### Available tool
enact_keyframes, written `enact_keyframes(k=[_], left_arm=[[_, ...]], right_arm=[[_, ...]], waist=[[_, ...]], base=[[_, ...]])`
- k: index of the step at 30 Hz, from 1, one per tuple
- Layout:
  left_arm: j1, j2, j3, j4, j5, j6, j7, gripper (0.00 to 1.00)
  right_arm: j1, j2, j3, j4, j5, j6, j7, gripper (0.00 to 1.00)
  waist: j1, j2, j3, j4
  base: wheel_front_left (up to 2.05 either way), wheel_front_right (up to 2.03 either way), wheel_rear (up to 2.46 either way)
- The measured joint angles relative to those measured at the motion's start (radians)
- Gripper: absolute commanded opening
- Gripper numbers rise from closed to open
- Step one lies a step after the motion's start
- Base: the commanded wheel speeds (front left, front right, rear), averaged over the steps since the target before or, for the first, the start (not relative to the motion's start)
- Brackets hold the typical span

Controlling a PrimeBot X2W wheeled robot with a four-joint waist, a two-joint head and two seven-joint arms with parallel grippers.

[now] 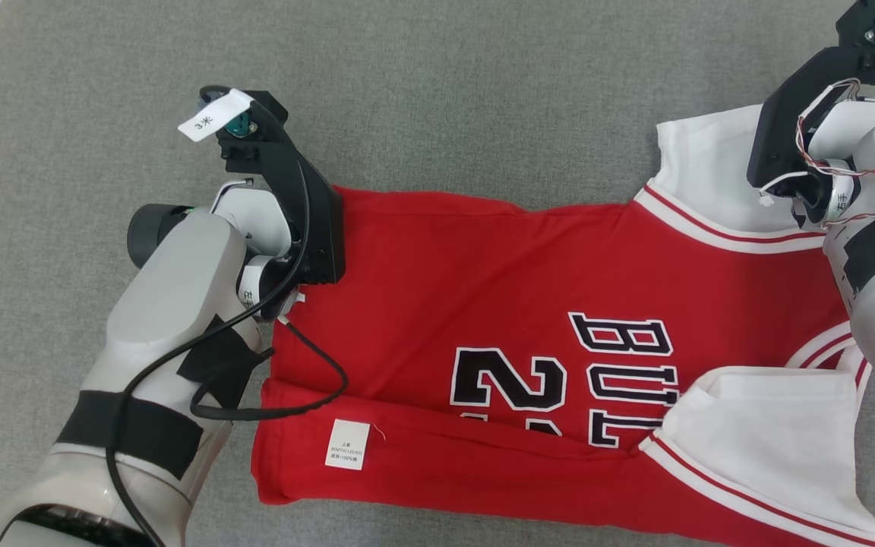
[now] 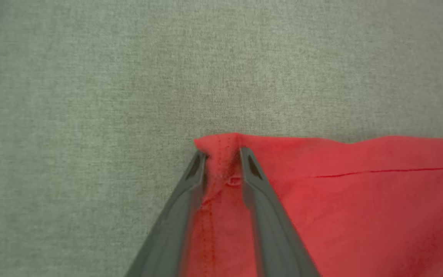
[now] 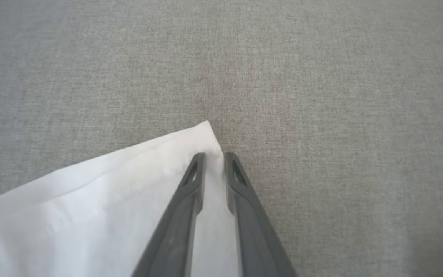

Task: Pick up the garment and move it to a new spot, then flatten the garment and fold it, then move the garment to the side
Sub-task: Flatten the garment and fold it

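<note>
Left fingers [image 2: 221,161] straddle a bunched red hem corner of the garment [image 1: 498,304], apparently pinching it; right fingers [image 3: 214,163], nearly together, bracket the tip of a white sleeve. The jersey lies partly folded on the grey woven table [image 1: 445,91]. In the head view, both arms' housings hide the fingertips.

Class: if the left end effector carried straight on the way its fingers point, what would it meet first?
The red jersey hem corner between its fingers, then probably just the grey cloth tabletop; depth is unclear.
</note>
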Motion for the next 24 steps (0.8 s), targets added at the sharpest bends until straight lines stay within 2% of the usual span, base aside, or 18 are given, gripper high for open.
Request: enact_keyframes(k=[2, 3, 5, 9, 18, 24], left_arm=[[-0.001, 0.000, -0.006, -0.003, -0.008, 0.002, -0.005, 0.30], [-0.003, 0.000, -0.010, -0.003, -0.009, 0.002, -0.005, 0.26], [-0.004, 0.001, -0.021, -0.003, -0.030, 0.003, -0.006, 0.20], [-0.006, 0.000, -0.029, -0.003, -0.045, 0.012, -0.014, 0.00], [-0.017, -0.001, -0.044, 0.004, -0.079, 0.025, -0.060, 0.00], [-0.028, 0.000, -0.045, 0.021, -0.106, 0.023, -0.100, 0.00]], right_arm=[[0.000, -0.001, 0.001, 0.004, 0.000, 0.000, -0.003, 0.10], [-0.001, -0.001, 0.002, 0.005, -0.001, 0.000, -0.003, 0.06], [-0.002, -0.002, 0.003, 0.006, -0.003, 0.000, -0.004, 0.00], [-0.007, -0.005, 0.004, 0.011, -0.003, 0.000, -0.009, 0.00], [-0.022, -0.016, -0.007, 0.024, -0.003, 0.000, -0.049, 0.00], [-0.022, -0.012, -0.039, 0.021, 0.035, 0.039, -0.102, 0.00]], waist=[[0.0000, 0.0000, 0.006, 0.002], [0.0000, 0.0000, 0.009, 0.003], [0.0000, 0.0000, 0.011, 0.006], [0.0000, 0.0000, 0.014, 0.008], [0.0001, 0.0000, 0.010, 0.010], [0.0000, 0.0000, -0.014, 0.007]], base=[[0.00, 0.00, 0.00], [0.00, 0.00, 0.00], [0.00, 0.00, 0.00], [0.00, 0.00, 0.00], [0.00, 0.00, 0.00], [0.00, 0.00, 0.00]])
